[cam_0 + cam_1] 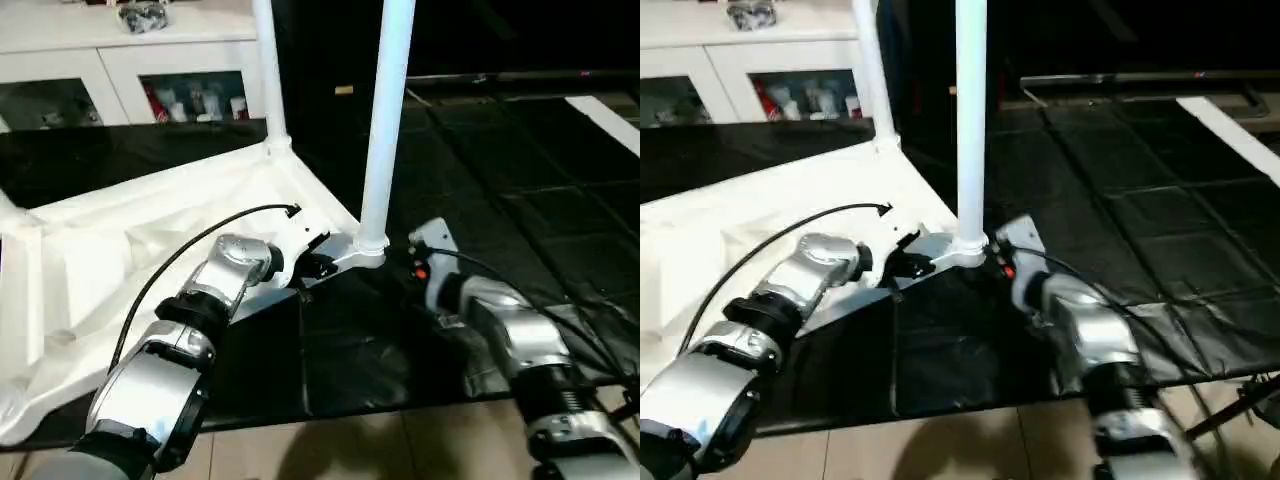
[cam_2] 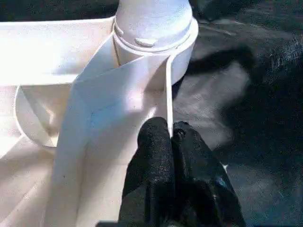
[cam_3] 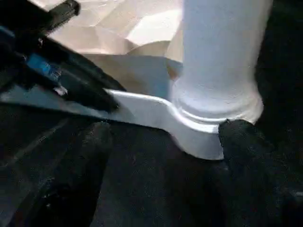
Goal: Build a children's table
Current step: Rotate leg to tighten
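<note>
The children's table top (image 1: 120,250) lies upside down on the black mat, ribbed underside up. Three white legs stand upright in its corner sockets, a near one (image 1: 385,120), a far one (image 1: 268,70) and one at the left. My left gripper (image 1: 318,266) is shut on the thin rim wall just beside the near socket (image 2: 156,52), its fingertips (image 2: 156,137) pinching the edge. My right gripper (image 3: 165,142) is open at the foot of the near leg (image 3: 222,56), one finger (image 3: 94,156) on each side of the socket, gripping nothing.
A white cabinet (image 1: 120,60) with glass-fronted shelves stands at the back left. The black mat (image 1: 520,170) stretches right and back, with a white strip (image 1: 610,120) at its far right. Light wood floor (image 1: 350,450) runs along the front edge.
</note>
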Controlling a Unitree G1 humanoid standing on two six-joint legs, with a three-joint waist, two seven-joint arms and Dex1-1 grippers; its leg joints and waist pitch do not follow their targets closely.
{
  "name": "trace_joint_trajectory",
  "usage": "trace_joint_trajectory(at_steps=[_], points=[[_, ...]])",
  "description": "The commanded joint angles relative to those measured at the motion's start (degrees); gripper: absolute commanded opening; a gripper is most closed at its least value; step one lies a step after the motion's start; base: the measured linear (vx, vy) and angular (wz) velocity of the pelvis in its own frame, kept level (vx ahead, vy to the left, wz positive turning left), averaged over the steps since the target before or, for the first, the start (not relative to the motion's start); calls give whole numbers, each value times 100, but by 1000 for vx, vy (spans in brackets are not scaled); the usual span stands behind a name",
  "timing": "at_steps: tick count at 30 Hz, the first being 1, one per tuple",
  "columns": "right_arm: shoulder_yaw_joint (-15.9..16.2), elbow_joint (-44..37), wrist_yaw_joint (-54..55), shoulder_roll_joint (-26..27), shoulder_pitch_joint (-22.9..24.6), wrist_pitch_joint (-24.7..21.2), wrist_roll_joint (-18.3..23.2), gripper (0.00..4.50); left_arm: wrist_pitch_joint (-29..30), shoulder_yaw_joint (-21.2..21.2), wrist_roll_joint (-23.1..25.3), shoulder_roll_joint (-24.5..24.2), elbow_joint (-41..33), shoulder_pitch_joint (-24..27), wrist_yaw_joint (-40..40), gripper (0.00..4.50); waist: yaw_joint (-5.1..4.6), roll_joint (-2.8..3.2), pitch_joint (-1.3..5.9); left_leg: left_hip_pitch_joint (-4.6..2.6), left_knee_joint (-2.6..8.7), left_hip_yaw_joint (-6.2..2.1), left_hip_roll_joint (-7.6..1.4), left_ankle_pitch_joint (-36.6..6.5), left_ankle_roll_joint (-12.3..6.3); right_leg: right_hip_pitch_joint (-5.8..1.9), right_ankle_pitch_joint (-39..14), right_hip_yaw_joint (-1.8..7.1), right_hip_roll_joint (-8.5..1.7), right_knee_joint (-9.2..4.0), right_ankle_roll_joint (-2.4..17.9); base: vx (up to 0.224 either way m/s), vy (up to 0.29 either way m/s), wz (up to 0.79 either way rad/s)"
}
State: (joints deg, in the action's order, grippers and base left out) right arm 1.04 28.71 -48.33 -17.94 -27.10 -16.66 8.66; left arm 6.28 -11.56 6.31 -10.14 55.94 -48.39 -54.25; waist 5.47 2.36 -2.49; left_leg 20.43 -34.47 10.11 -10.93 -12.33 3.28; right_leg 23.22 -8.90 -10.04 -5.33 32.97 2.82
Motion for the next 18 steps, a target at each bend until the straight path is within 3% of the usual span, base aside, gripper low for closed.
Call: trace_joint_trajectory(at_steps=[1,4,7,11,12,15,18], points=[[-131,-48,-202,-153,36,119,50,413,-131,-63,-82,-83,-186,35,-249,0,60,-65,439,14,310,-92,-286,-153,-793,-427,-882,434,-490,-316,851,0,0,0],[-183,-168,-811,-583,124,279,167,432,-246,-199,-87,-183,-318,146,-697,0,139,-73,429,2,314,-80,-280,-321,-735,-428,-1288,423,-489,-363,719,0,0,0],[-64,-298,-1403,-874,164,359,287,443,-563,-449,-44,-353,-530,309,-1318,0,184,-142,426,6,319,-78,-289,-332,-764,-428,-1406,422,-492,-362,642,0,0,0],[102,-333,-1839,-979,142,511,340,443,-757,-585,-78,-476,-725,413,-1818,0,236,-129,411,5,325,-73,-298,-356,-749,-399,-1606,422,-498,-375,600,0,0,0],[159,-324,-1985,-982,118,573,346,443,-814,-640,-82,-528,-820,469,-2023,0,271,-153,413,-15,328,-67,-305,-358,-719,-386,-1681,427,-500,-384,582,0,0,0],[247,-208,-2191,-942,7,623,376,443,-954,-815,6,-664,-987,574,-2296,0,330,-121,425,-62,338,-76,-356,-345,-663,-346,-1520,459,-507,-340,693,0,0,0],[352,-79,-2524,-898,-110,634,427,427,-1052,-932,51,-761,-1077,626,-2468,0,354,-125,423,-46,341,-77,-358,-368,-645,-357,-1407,474,-514,-308,749,0,0,0]])
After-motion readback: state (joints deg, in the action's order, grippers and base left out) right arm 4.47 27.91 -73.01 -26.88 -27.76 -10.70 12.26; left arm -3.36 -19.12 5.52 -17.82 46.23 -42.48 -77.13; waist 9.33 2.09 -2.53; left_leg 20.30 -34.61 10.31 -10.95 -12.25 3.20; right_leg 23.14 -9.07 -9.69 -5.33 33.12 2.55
